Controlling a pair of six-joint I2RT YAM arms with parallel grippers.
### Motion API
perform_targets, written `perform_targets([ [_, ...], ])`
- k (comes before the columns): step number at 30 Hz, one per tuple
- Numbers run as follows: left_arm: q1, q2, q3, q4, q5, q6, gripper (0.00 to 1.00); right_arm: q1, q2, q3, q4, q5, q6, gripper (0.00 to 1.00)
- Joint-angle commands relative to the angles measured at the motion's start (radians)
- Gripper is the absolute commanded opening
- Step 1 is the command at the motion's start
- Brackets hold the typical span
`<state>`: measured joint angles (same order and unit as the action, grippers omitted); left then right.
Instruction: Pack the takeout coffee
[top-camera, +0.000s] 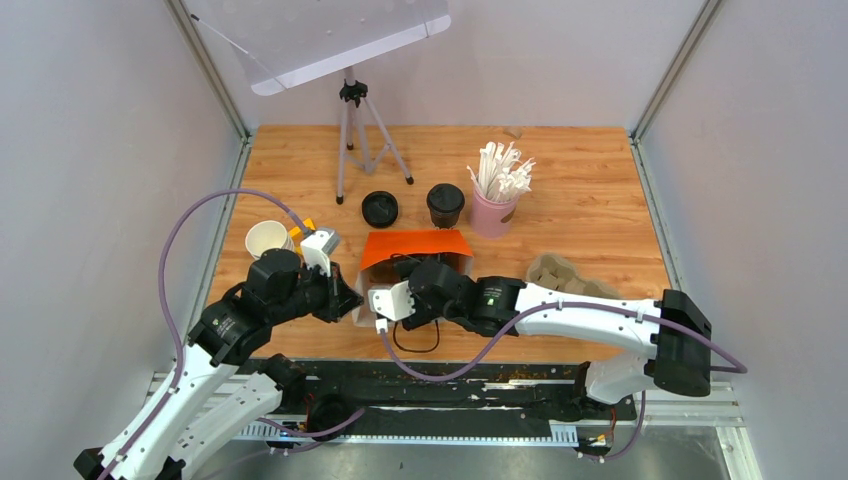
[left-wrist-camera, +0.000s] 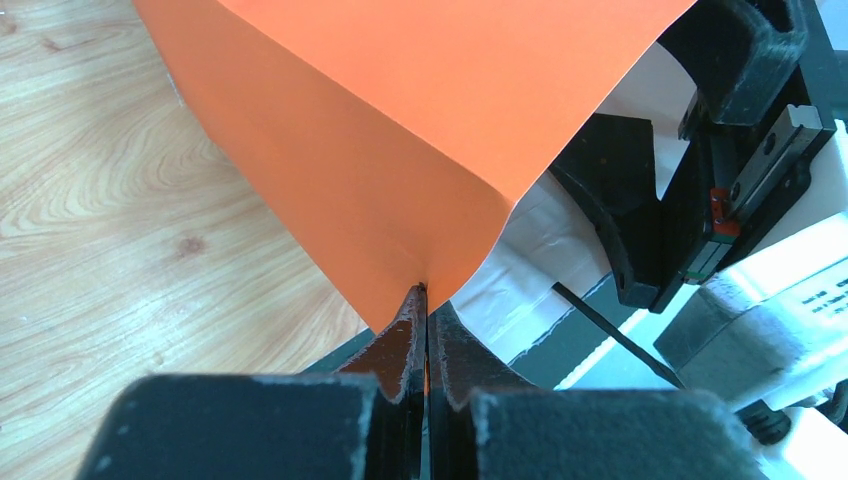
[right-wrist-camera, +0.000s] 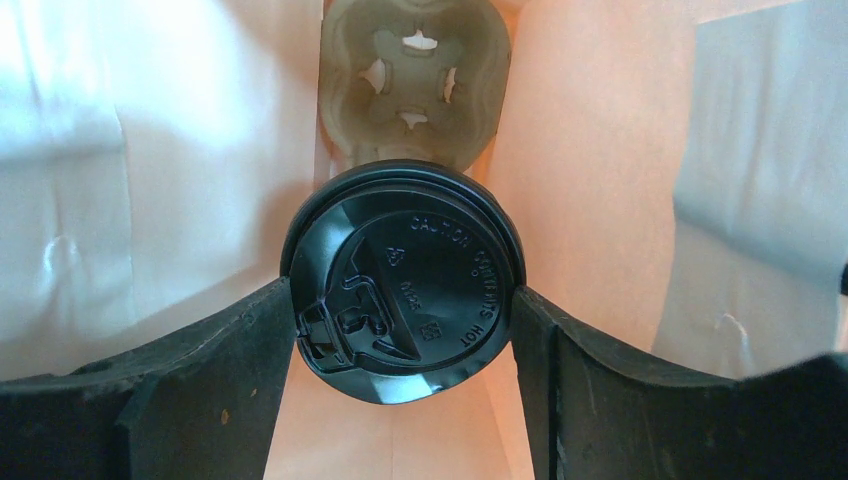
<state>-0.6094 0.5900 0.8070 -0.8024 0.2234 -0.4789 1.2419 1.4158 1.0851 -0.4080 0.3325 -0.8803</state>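
One lidded cup (right-wrist-camera: 405, 280), we note, is gripped across its lid by the right fingers (right-wrist-camera: 230, 360) inside the orange bag (left-wrist-camera: 400, 120), long axis pointing straight away from the wrist, pulp tray (right-wrist-camera: 415, 70) at its 12 o'clock, while the left fingers (left-wrist-camera: 400, 340) pinch the bag's edge.

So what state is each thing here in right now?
Orange bag: open, edge pinched by left gripper.
Right gripper: inside bag, closed on lidded cup.
Tray in bag: at the far end.
White cup: upright, no lid.
Loose lid: flat on table.
Other cup: upright, lidded.
Straw cup: upright, holding straws.
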Motion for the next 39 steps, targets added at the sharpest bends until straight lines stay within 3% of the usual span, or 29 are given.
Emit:
perform_targets([
  [1, -0.004, 0.004, 0.035, 0.023, 0.021, 0.026, 0.0, -0.006, -0.029, 0.008, -0.018, 0.031, -0.065, 0.72],
  [19, -0.005, -0.024, 0.006, 0.065, 0.043, -0.002, 0.0, -0.053, -0.003, -0.027, 0.026, -0.048, -0.087, 0.72],
  [33, -0.004, -0.039, -0.034, 0.095, 0.076, 0.03, 0.0, -0.057, -0.01, 0.013, -0.048, -0.039, -0.074, 0.71],
  [39, -0.005, -0.047, -0.042, 0.137, 0.107, 0.006, 0.0, -0.058, -0.04, -0.045, -0.043, -0.025, -0.103, 0.72],
])
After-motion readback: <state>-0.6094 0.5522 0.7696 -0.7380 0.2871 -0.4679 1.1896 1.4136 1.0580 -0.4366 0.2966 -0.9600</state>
